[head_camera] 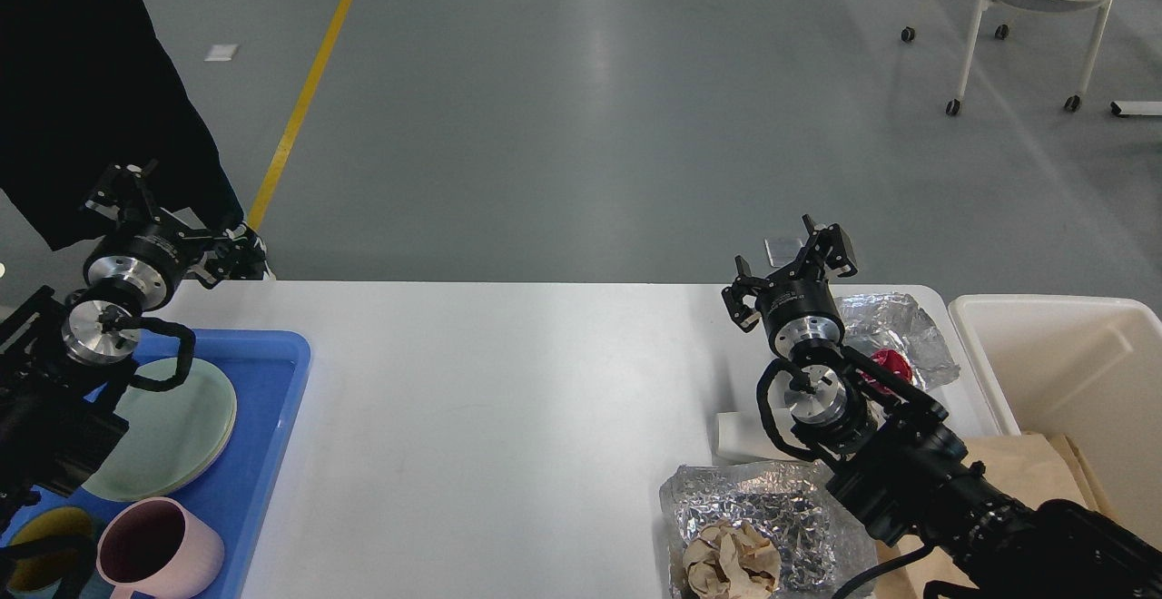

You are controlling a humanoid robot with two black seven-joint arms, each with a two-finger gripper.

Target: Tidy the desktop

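Observation:
The white desktop (499,399) fills the lower part of the head view. My left gripper (177,222) hovers over its far-left corner, above the blue tray (272,417), open and holding nothing. My right gripper (788,265) is open and empty over the far-right part of the desktop, just left of a crumpled foil sheet (899,322) with a red object (890,365) on it. A second foil sheet (772,508) holding a crumpled brown paper ball (731,558) lies at the front right, partly under my right arm. A small white block (737,436) sits beside that arm.
The blue tray holds stacked pale green plates (177,436), a pink cup (159,549) and a teal cup (45,540) with a yellowish inside. A cream-white bin (1071,372) stands off the right edge, brown paper (1026,463) beside it. A person in black (82,82) stands at the far left.

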